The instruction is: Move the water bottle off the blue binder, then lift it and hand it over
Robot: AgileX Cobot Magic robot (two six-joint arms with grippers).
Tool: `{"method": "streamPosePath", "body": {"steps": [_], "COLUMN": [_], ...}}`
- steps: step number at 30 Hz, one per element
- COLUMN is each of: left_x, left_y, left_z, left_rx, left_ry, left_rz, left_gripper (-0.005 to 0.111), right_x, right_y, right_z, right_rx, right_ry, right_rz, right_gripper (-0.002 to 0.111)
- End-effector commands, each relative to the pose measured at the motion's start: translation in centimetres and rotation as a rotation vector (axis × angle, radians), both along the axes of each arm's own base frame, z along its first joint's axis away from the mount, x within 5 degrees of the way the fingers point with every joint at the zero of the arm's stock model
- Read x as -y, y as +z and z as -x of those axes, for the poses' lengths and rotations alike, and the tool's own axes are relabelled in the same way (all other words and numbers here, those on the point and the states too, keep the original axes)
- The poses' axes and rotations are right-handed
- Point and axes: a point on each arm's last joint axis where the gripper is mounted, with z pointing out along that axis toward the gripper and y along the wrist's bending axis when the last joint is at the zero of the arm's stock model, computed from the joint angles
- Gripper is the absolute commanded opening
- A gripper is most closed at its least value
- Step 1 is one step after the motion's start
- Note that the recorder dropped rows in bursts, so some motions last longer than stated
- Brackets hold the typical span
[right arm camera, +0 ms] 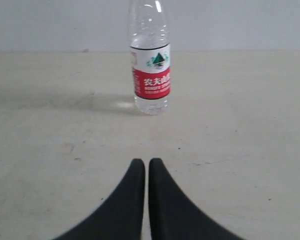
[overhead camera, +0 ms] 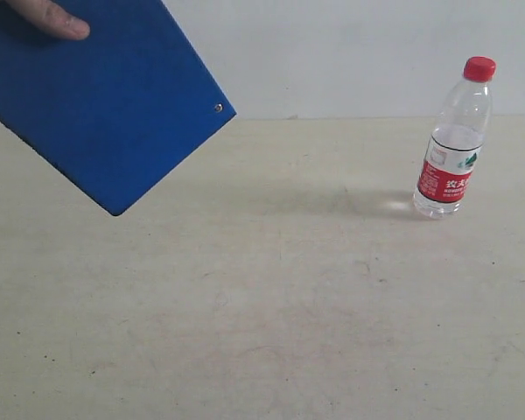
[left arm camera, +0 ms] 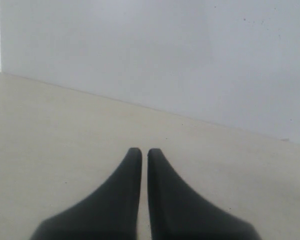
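Blue binder [overhead camera: 96,105] flat, hard, tilted; water bottle [overhead camera: 455,144] clear, upright.

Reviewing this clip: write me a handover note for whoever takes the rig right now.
Left pincer: shut, empty, over bare table.
Right pincer: shut, empty, pointed at the water bottle but apart from it.
Water bottle: upright on the table, red cap on, not on the binder.
Blue binder: held tilted above the table by a person's hand, well away from the bottle.
Done: bottle and binder are apart.
Left: nothing; neither arm grips anything, and the lift and handover are done.
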Motion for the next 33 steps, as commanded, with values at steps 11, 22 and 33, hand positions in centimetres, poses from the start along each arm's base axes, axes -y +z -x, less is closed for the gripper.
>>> {"method": "streamPosePath", "body": {"steps": [11,22,33], "left_x": [0.0,0.0,0.0], "left_y": [0.2,0.2,0.2], "left_z": [0.0,0.0,0.0], "left_rx": [0.011,0.011,0.010], "left_ry": [0.000,-0.001,0.002], "left_rz": [0.005,0.005,0.004], "left_gripper": [0.004,0.004,0.004], "right_x": [-0.3,0.5,0.1], "right_y": [-0.1,-0.3,-0.5], "right_z": [0.1,0.1,0.2], "right_rx": [-0.009,-0.031,-0.057], "right_ry": [0.092,-0.102,-0.094], "right_rz": [0.050,-0.005,-0.058], "right_gripper": [0.000,0.000,0.000]}}
